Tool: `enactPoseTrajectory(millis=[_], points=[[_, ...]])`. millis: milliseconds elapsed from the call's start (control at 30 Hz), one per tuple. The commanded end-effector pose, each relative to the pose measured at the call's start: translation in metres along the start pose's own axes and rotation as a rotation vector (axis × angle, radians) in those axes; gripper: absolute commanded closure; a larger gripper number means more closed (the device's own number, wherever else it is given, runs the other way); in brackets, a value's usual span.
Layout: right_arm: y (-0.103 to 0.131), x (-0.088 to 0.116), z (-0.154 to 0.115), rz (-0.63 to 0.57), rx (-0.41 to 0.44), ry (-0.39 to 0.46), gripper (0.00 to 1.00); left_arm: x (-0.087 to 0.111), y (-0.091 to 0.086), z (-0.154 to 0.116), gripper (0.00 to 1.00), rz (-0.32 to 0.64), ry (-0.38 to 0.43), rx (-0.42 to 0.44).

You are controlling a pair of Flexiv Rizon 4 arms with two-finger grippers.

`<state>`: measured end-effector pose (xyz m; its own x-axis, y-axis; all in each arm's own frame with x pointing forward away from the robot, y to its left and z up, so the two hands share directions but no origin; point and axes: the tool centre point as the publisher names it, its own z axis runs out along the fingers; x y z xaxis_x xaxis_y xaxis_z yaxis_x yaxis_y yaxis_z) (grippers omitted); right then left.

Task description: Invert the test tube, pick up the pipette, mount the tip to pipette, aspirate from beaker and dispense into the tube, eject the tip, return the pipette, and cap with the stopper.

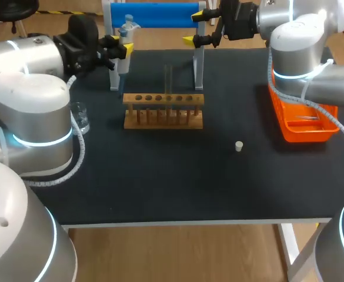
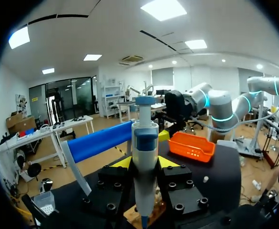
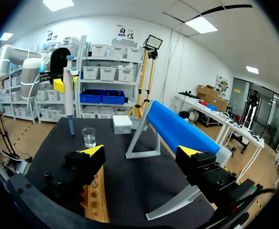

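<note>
Black table point(image 1: 160, 182): I see every task item but the pipette on this dark top.
Left gripper point(image 1: 122, 48): my left arm's fingers are clamped on the pipette from both sides. It is at the far left, just beside the stand's left leg.
Pipette point(image 1: 124, 59): upright in that grip. My left wrist view shows its white and blue body point(image 2: 145, 157) squeezed between the two yellow tips. From the right wrist view it point(image 3: 68, 93) hangs above the table beyond the beaker, with its lower end clear of the surface.
Right gripper point(image 1: 194, 27): spread wide with nothing in it, at the stand's right end.
Test tube point(image 1: 168, 82): standing upright in the rack, near its middle holes. I cannot tell which end is up.
Rack point(image 1: 163, 110): wooden, mid-table, in front of the stand.
Beaker point(image 1: 80, 117): clear glass on the left of the table, next to my left arm and well apart from the rack.
Stopper point(image 1: 239, 146): small and pale, lying alone on the table between the rack and the tray.
Stand point(image 1: 154, 14): a blue bar on a white frame at the far edge.
Orange tray point(image 1: 304, 126): at the right side, partly under my right arm.
</note>
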<state>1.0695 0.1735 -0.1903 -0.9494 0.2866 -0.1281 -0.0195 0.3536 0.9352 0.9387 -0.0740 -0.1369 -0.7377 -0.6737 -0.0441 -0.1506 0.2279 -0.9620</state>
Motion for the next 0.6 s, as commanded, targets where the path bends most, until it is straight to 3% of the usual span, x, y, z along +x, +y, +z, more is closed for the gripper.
enactPoseTrajectory(millis=[33,600], points=[[0.001,-0.001,-0.001,0.001,0.004,0.004,0.00,-0.013,-0.006,0.025,1.00,-0.006,-0.024,-0.020],[0.001,-0.001,-0.001,0.001,0.004,0.004,0.00,-0.067,-0.005,0.071,1.00,-0.083,-0.221,-0.074]])
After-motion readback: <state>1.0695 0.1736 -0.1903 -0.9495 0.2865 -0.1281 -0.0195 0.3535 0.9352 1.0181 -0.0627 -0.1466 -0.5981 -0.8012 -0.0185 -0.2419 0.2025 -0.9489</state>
